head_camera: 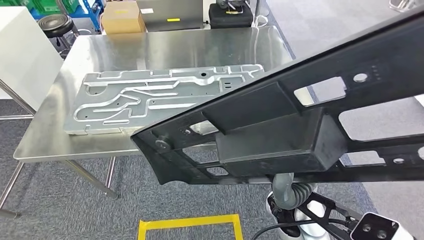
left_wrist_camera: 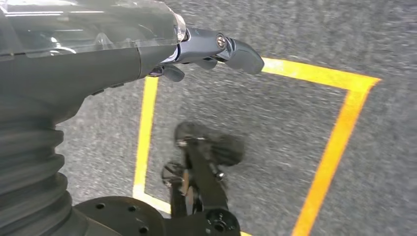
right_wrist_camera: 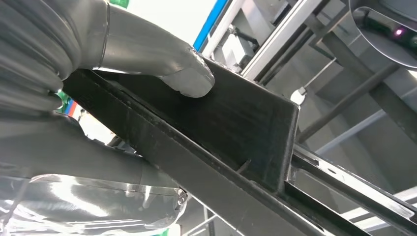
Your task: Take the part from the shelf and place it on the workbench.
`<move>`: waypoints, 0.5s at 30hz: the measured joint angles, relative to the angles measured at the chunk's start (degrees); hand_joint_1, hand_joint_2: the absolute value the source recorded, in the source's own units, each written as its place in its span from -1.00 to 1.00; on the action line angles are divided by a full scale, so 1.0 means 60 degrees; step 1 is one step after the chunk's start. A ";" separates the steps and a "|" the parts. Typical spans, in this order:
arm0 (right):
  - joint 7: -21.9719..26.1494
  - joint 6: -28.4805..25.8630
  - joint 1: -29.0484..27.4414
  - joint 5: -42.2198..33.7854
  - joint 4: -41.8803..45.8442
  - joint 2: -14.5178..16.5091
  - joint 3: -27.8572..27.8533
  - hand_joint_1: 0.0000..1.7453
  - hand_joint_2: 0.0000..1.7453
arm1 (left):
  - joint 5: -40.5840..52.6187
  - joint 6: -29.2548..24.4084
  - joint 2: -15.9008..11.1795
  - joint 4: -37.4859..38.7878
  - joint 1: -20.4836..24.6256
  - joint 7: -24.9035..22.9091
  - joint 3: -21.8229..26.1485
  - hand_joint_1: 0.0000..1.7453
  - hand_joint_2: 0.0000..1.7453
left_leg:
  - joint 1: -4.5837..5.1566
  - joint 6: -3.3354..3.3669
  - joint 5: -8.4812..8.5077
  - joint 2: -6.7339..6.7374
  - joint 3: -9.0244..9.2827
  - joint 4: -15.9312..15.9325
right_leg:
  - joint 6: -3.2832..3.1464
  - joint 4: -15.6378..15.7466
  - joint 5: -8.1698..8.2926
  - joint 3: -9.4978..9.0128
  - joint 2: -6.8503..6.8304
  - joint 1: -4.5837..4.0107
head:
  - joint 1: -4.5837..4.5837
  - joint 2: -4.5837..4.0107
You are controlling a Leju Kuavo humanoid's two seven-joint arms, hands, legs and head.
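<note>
A long black frame-like part point(head_camera: 280, 130) with cut-outs and a boxy middle block slants across the head view, raised above the near right end of the steel workbench point(head_camera: 165, 47). My right hand point(right_wrist_camera: 123, 64) grips it: the grey thumb presses on the part's point(right_wrist_camera: 236, 123) flat black wall, with the other fingers under its rail. My right forearm point(head_camera: 290, 192) rises beneath the part. My left hand point(left_wrist_camera: 211, 49) hangs over the grey floor, fingers stretched out and holding nothing.
A large silver machined plate point(head_camera: 160, 97) lies on the workbench, with bare steel beyond it. A cardboard box point(head_camera: 122, 17) and a black case point(head_camera: 230, 15) stand behind the bench. Yellow tape point(head_camera: 192, 222) marks a square on the carpet.
</note>
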State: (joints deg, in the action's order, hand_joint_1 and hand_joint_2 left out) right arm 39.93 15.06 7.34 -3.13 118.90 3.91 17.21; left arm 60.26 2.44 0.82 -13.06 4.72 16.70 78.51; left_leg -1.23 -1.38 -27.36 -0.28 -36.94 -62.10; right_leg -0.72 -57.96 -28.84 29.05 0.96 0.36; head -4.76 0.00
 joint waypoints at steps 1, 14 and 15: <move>0.0001 -0.0142 -0.0043 0.0081 0.0055 -0.0001 -0.0015 1.00 1.00 | -0.0020 -0.0016 0.0001 0.0000 -0.0018 0.0013 0.0003 -1.00 1.00 | 0.0009 0.0038 0.0441 0.0004 -0.0003 0.0287 | 0.0057 -0.0038 -0.0109 -0.0041 0.0007 -0.0011 | 0.0001 0.0000; -0.1127 -0.5855 0.3537 0.4914 -0.4027 -0.0910 -0.2610 1.00 1.00 | 0.0185 0.0263 -0.0025 -0.0001 0.0133 0.0223 -0.0144 -1.00 1.00 | 0.0144 0.0506 0.0423 -0.0008 0.0351 0.0482 | 0.0314 -0.1395 0.0084 0.1370 -0.0108 0.0015 | 0.0004 0.0000; -0.1422 -0.6425 0.4041 0.5677 -0.4743 -0.1060 -0.2807 1.00 1.00 | 0.0214 0.0281 -0.0021 0.0000 0.0136 0.0242 -0.0185 -1.00 1.00 | 0.0170 0.0492 0.0411 -0.0033 0.0365 0.0479 | 0.0239 -0.0794 0.0379 0.1163 -0.0112 -0.0014 | 0.0005 0.0000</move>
State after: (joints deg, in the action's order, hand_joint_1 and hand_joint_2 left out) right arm 31.40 -23.49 31.59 30.94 90.44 -2.45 0.37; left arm 61.55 4.13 0.69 -13.06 5.54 18.15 77.40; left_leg -0.21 1.58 -24.90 -0.48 -34.76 -59.22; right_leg 0.72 -62.73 -26.57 36.03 0.29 0.27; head -4.73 0.00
